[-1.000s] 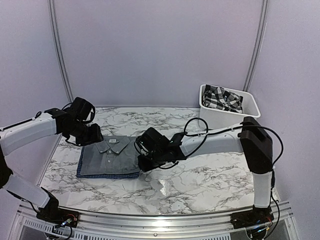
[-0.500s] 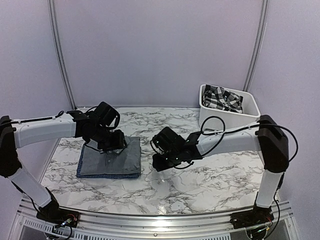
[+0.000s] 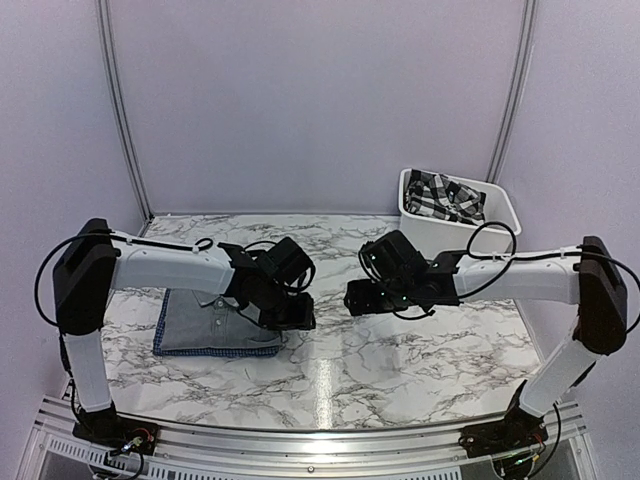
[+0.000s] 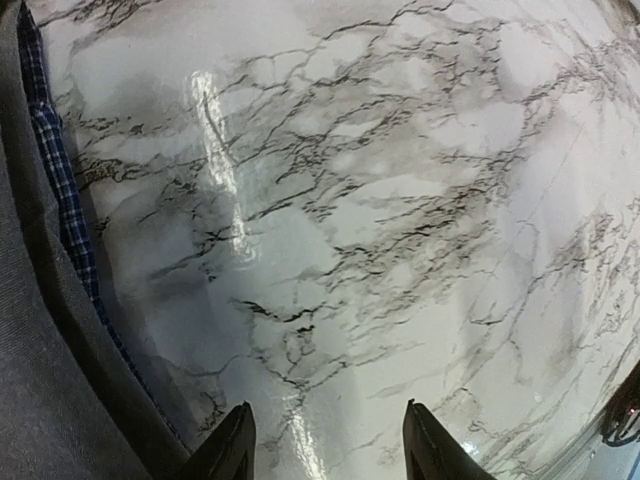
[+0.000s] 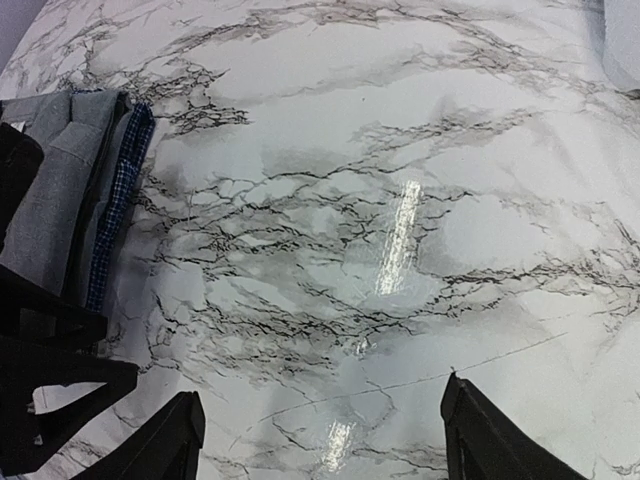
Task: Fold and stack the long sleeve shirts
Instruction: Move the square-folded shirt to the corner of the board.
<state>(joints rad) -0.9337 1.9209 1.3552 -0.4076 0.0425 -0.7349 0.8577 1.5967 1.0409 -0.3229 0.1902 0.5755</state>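
Note:
The grey shirt (image 3: pixel 195 322) lies folded on the folded dark blue check shirt (image 3: pixel 215 351) at the table's left. Both also show in the left wrist view, grey (image 4: pixel 30 380) over blue check (image 4: pixel 60 190), and in the right wrist view, grey (image 5: pixel 60 190) and blue check (image 5: pixel 120 200). My left gripper (image 3: pixel 295 318) is open and empty over bare marble just right of the stack (image 4: pixel 325 455). My right gripper (image 3: pixel 355 298) is open and empty above the table's middle (image 5: pixel 320 410), apart from the shirts.
A white bin (image 3: pixel 500 205) at the back right holds a black and white plaid cloth (image 3: pixel 445 195). The left arm's black wrist (image 5: pixel 40 370) shows at the left of the right wrist view. The marble table (image 3: pixel 400 360) shows bare between the grippers.
My left gripper has swung right from over the shirt collar to the stack's right edge. My right gripper has drawn back to the right, away from the stack.

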